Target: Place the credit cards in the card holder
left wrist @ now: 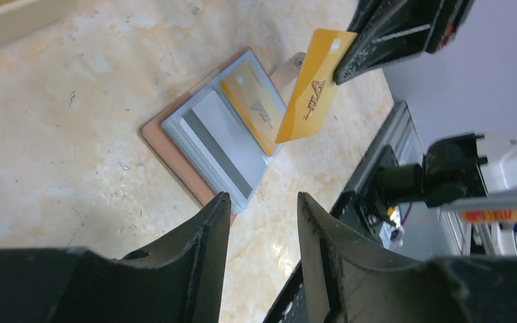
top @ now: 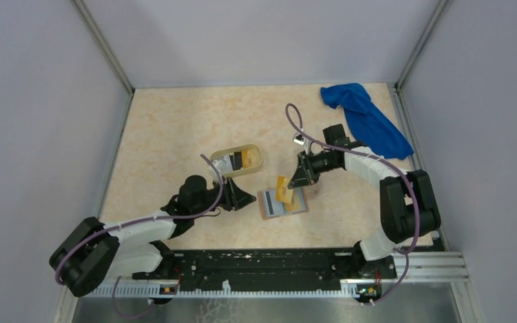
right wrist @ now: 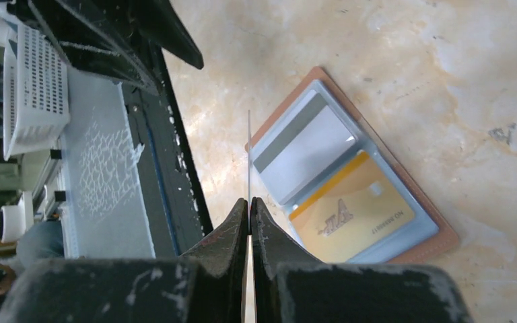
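Note:
The tan card holder (top: 266, 210) lies open on the table, its grey-blue slots up. One slot holds a yellow-orange credit card (left wrist: 252, 111) and the other a white one with a grey stripe (left wrist: 217, 142). My right gripper (right wrist: 250, 200) is shut on another yellow-orange credit card (left wrist: 309, 94), held tilted just above the holder's far side; in the right wrist view this card (right wrist: 249, 155) shows edge-on. My left gripper (left wrist: 262, 198) stands open and empty just left of the holder (left wrist: 175, 158), its fingertips near the holder's corner.
A pale yellow oval tray (top: 258, 152) with more cards in it stands behind the left gripper. A blue cloth (top: 367, 118) lies at the back right. The black base rail (top: 276, 269) runs along the near edge.

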Motion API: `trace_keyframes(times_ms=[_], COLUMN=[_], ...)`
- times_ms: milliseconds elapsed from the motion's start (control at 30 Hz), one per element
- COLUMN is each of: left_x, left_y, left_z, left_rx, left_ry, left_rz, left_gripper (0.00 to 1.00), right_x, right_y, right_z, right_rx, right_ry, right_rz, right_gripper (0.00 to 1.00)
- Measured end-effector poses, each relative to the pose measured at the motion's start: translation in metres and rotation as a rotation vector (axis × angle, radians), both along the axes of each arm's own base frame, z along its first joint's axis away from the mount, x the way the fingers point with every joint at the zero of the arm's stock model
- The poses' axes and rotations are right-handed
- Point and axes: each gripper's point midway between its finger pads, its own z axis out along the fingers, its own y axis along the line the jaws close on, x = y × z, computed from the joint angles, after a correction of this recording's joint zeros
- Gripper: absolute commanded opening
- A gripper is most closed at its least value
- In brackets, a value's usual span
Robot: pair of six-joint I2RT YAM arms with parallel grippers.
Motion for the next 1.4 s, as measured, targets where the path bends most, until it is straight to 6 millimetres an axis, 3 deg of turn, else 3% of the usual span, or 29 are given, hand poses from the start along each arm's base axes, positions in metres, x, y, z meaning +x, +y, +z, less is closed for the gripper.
trace_keyframes(times_ms=[300, 733, 1033, 1400], left_x=[-0.002, 0.002, 0.015, 0.023], left_y=[-0.010, -0.019, -0.024, -0.028], left_z=[-0.030, -0.070, -0.070, -0.082], left_rx=[0.114, 0.209, 0.243, 0.308], left_ry=[0.089, 0.113, 0.131, 0.170], left_rz=[0.128, 0.206, 0.298, 0.338], left_gripper=[0.61, 0.59, 0.56, 0.47], right_x=[0.000, 0.008, 0.002, -0.001], right_y=[-0.014, -0.029, -0.033, -0.032], right_z=[-0.019, -0.037, -0.054, -0.055], right_rx=[-0.022, -0.036, -0.043, -0.032], right_ry=[0.079, 0.153, 0.240, 0.264], right_rz=[-0.044, -0.103, -0.103, -0.093], right_gripper=[0.00, 0.00, 0.00, 0.00])
